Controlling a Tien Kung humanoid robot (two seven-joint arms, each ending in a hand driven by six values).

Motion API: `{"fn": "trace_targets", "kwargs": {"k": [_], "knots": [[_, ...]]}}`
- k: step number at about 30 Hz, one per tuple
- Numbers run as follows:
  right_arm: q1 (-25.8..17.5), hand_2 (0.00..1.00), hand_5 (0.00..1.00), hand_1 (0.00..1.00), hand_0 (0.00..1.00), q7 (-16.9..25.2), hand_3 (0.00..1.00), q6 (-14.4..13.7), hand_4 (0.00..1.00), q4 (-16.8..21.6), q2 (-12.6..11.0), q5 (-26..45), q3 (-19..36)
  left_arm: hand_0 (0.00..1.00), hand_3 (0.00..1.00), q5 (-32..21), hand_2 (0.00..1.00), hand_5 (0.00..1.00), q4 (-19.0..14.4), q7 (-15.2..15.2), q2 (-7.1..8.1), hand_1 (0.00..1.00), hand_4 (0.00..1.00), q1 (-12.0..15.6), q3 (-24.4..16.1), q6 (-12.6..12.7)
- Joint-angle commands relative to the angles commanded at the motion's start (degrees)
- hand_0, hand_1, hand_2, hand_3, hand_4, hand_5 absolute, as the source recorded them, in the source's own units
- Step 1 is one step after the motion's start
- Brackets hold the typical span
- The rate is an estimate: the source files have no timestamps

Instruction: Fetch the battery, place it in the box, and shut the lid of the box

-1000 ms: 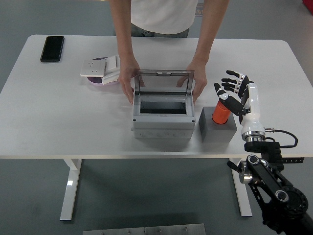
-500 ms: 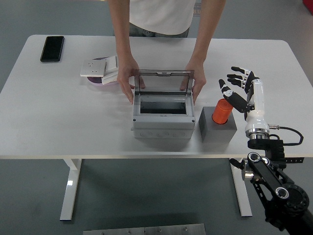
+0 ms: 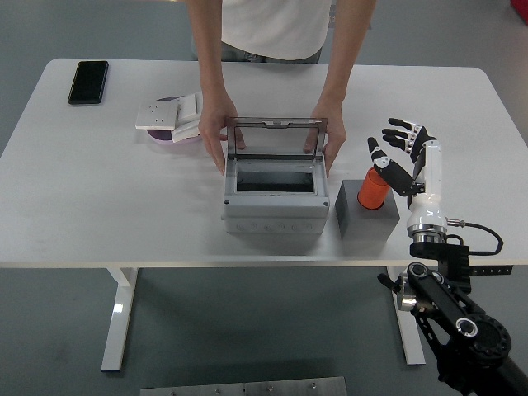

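Note:
An orange cylindrical battery stands upright on a dark grey block right of the box. The grey box sits at the table's middle with its clear lid raised upright. A person at the far side holds the box with one hand on its left and the other hand on its right. My right hand hovers just right of the battery's top, fingers spread, holding nothing. The left arm is out of view.
A black phone lies at the table's far left. A white wall socket rests on a pink item left of the box. The near edge runs just below the box and block.
My right hand drew back to the right and up from the battery, then shifted slightly back toward it. The person's hands and the box stayed put.

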Motion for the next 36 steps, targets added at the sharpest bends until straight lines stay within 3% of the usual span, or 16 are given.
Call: {"fn": "trace_targets", "kwargs": {"k": [13, 25, 36], "knots": [[0.5, 0.525, 0.137, 0.56, 0.607, 1.9, 0.592, -1.0, 0.804, -1.9, 0.3, 1.8, -2.3, 0.611, 0.553, 0.2, 0.572, 0.002, -0.2, 0.7, -0.6, 0.736, 0.388, 1.3, 0.1, -0.2], [1.6, 0.528, 0.142, 0.569, 0.631, 3.6, 0.591, -1.4, 0.81, -6.7, 0.8, 3.9, -3.6, 0.612, 0.555, 0.8, 0.573, 0.002, -0.1, 0.7, -0.65, 0.736, 0.39, 1.0, 0.0, -0.4], [1.7, 0.538, 0.136, 0.595, 0.648, 3.9, 0.601, -1.6, 0.811, -8.0, 1.0, 4.6, -5.1, 0.614, 0.555, 1.2, 0.574, 0.002, -0.2, 0.8, -0.67, 0.737, 0.387, 1.0, -0.2, -0.4]]}}
